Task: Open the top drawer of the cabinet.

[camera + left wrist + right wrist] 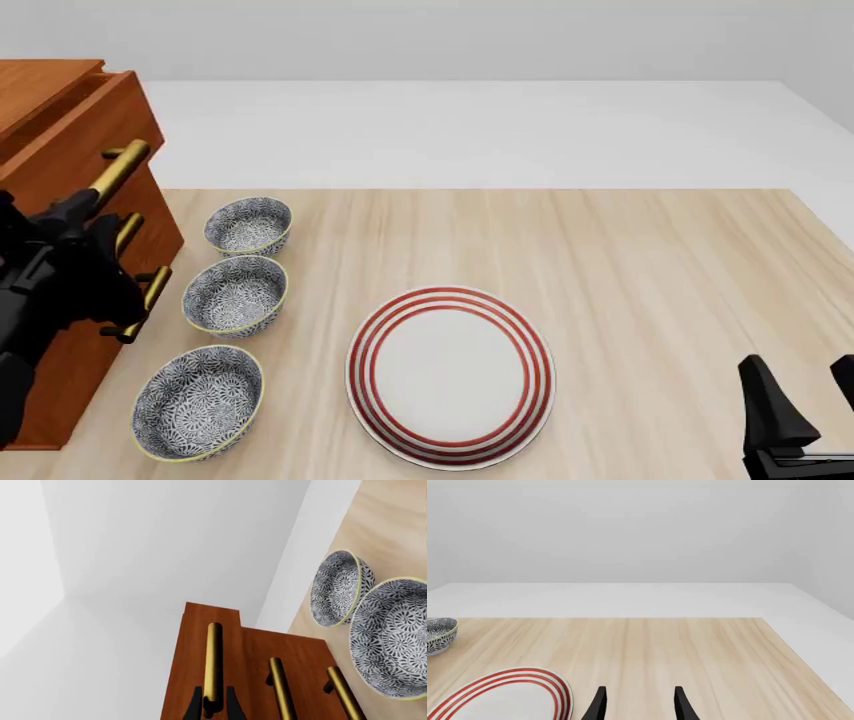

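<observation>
Wooden table [641, 260], left claw [214, 706] clamping top drawer [200, 655] handle [213, 660]

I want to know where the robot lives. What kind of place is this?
Probably a pretend tabletop in a computer simulation, not a real home: a plain wooden table in front of bare white walls, holding just a cabinet, three patterned bowls and a striped plate.

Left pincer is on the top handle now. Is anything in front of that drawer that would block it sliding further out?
Nothing visible does. The left pincer straddles the brass handle of the top drawer, which already juts past the fronts below. The nearest bowl sits low on the table, beneath the drawer's travel.
</observation>
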You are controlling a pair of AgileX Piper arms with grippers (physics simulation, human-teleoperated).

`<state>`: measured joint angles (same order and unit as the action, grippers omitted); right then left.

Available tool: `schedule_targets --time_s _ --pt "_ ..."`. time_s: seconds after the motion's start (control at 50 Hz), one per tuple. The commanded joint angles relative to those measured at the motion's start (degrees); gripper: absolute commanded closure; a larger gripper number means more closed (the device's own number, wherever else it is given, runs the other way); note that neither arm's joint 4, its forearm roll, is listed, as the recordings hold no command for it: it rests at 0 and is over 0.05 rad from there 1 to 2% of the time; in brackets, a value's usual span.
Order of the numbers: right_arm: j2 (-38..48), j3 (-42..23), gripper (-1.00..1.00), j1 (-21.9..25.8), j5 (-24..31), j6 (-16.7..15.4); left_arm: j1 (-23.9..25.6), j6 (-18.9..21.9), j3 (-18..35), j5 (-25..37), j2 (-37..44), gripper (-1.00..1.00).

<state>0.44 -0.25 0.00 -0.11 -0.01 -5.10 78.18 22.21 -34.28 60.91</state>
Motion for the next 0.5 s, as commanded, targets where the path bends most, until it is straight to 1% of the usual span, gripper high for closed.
schedule_targets --time_s 0.02,0.5 --pt "0.0 0.0 -1.00 0.0 0.0 0.0 -0.4 0.7 -2.0 -0.5 -2.0 1.00" --pt "0.0 0.0 -1.00 0.0 0.0 0.0 0.9 0.8 -2.3 -0.3 -2.8 1.00"
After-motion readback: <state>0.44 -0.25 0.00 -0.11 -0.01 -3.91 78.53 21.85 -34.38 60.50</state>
